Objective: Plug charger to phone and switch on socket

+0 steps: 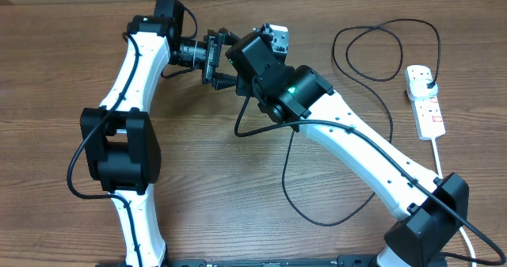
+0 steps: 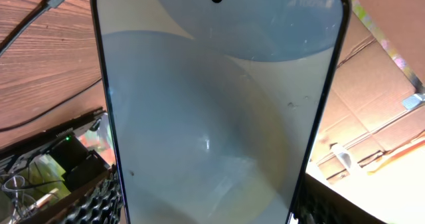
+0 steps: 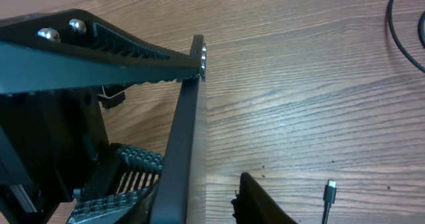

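Phone (image 2: 212,117) is clamped in the left hand (image 1: 224,57). Charger (image 3: 330,192) tip lies on the counter (image 3: 299,84), lower right. Right hand (image 3: 255,201): width unclear.

Socket (image 1: 425,101) right of phone (image 2: 219,117), charger (image 1: 333,49) between.

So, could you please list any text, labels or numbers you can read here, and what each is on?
Nothing can be quoted.
Slim blue-grey-screened smartphone: faint marks at its top right corner, too blurred to read.
White oblong power strip: too small to show any markings.
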### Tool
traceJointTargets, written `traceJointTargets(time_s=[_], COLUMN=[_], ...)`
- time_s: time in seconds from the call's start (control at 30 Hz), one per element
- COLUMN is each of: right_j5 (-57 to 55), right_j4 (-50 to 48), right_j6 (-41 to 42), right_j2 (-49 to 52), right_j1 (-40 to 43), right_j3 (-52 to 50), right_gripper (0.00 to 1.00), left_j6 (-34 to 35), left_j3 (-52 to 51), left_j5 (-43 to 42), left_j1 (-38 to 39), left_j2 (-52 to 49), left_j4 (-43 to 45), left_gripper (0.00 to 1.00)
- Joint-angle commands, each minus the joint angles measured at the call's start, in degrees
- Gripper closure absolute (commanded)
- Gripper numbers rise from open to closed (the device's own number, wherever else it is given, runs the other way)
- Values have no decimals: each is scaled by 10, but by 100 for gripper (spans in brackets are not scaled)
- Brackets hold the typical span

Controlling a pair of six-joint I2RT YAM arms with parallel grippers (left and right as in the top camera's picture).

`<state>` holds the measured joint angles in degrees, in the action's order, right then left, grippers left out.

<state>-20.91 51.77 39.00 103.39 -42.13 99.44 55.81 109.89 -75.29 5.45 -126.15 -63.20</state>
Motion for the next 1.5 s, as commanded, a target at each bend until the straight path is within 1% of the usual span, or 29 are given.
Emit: traceJointTargets(time_s=[0.0, 0.07, 0.13, 0.33, 0.47, 0.6, 0.73, 0.9, 1.0, 1.13, 1.17, 1.33, 1.37, 1.4, 1.47], right_j5=[-10, -10, -10, -10, -9, -9, -9, -9, -12, -28, -36, -49, -51, -53, -56], right_j4=[-6, -8, -8, -9, -9, -9, -9, -9, -9, -10, -10, -10, -10, -10, -12], right_j6=[0, 0, 0, 0, 0, 0, 0, 3, 25, 103, 138, 304, 322, 369, 431], right_j2=[3, 3, 3, 3, 3, 3, 3, 2, 2, 2, 2, -11, -13, -20, -28], right_j1=[-3, -3, -3, -3, -3, -3, -3, -3, -3, -2, -2, 10, 11, 15, 17], right_j3=[11, 11, 11, 11, 11, 11, 11, 11, 11, 11, 12, 12, 12, 12, 12], right_gripper=[73, 78, 80, 83, 87, 96, 96, 96, 96, 96, 96, 96, 96, 96, 96], left_j6=[10, 10, 10, 10, 10, 10, 10, 10, 10, 10, 10, 10, 10, 10, 11], left_j3=[17, 17, 17, 17, 17, 17, 17, 17, 17, 17, 17, 17, 17, 17, 17], left_j5=[-38, -38, -40, -41, -42, -42, -42, -42, -40, -23, -15, 12, 14, 14, 14], left_j1=[-5, -5, -5, -5, -5, -5, -5, -5, -5, -5, -5, -5, -5, -5, -5], left_j2=[3, 3, 3, 3, 3, 3, 3, 3, 3, 3, 3, 3, 3, 3, 3], left_j4=[1, 1, 1, 1, 1, 1, 1, 1, 7, 19, 23, 24, 24, 24, 24], left_gripper=[23, 23, 23, 23, 23, 23, 22, 18, 11, 2, 0, 0, 0, 0, 0])
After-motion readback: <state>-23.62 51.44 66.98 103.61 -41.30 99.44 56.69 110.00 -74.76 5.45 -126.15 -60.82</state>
